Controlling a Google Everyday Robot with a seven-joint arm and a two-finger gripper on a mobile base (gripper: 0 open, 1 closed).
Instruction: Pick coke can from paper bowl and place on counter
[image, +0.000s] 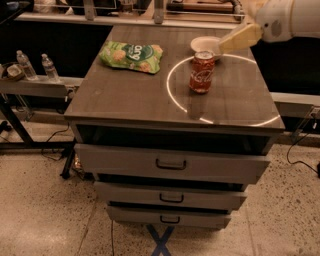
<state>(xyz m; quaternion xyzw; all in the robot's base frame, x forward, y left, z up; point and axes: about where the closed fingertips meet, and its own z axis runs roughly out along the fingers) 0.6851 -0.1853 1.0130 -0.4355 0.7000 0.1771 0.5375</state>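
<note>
The red coke can (202, 73) stands upright on the grey-brown counter (125, 97), just inside the bright ring-shaped reflection. The white paper bowl (205, 44) sits empty right behind the can, near the counter's back edge. My gripper (226, 46) hangs above the bowl's right rim, up and to the right of the can, and holds nothing. Its tan fingers (241, 37) point down and left toward the bowl, clear of the can. The white arm reaches in from the upper right.
A green snack bag (132, 55) lies at the counter's back left. Three drawers (170, 163) stand slightly pulled out below the top. Two water bottles (48, 67) stand on a low shelf to the left. Blue tape marks an X (161, 241) on the floor.
</note>
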